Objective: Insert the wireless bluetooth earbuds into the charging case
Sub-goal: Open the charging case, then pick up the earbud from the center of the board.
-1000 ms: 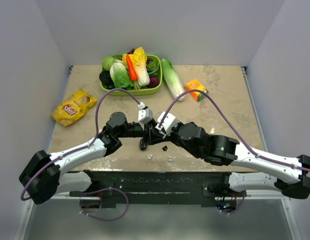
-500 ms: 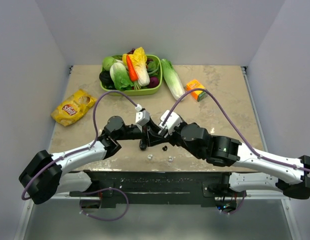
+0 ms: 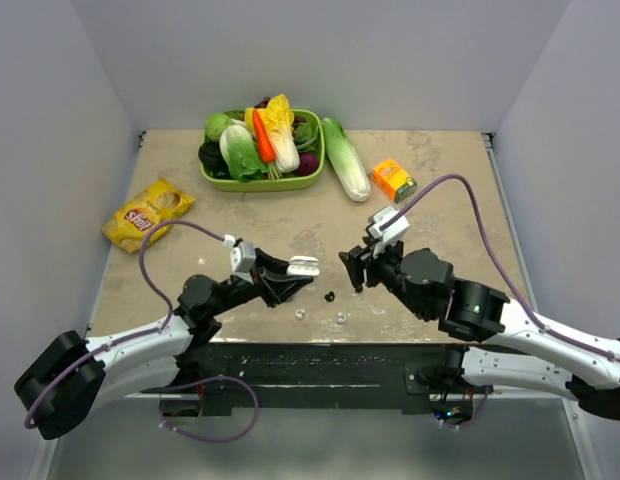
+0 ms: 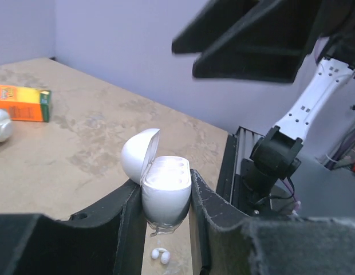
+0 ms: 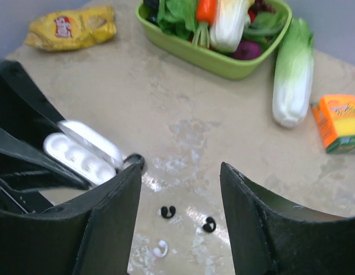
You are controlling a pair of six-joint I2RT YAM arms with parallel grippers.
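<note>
My left gripper [image 4: 165, 179] is shut on the white charging case [image 4: 166, 192], which it holds above the table with the lid [image 4: 137, 157] swung open. From above, the case [image 3: 301, 267] sits at the tip of the left gripper [image 3: 290, 272]. The right gripper [image 5: 180, 169] is open and holds nothing; from above it [image 3: 352, 268] hovers just right of the case. Below it on the table lie two black earbuds [image 5: 168, 212] [image 5: 209, 224] and two white earbuds [image 5: 160, 248]. The top view shows two black earbuds [image 3: 329, 296] and two white ones [image 3: 300, 313] [image 3: 341, 318].
A green basket [image 3: 315, 176] of vegetables stands at the back. A loose cabbage [image 3: 346, 172] and an orange box [image 3: 393, 180] lie to its right. A yellow chip bag [image 3: 147, 212] lies at the left. The earbuds are close to the table's near edge.
The two grippers were pressed together over the earbuds; now they are apart. The left arm has swung down-left with the case. The right gripper has opened and drawn back to the right.
</note>
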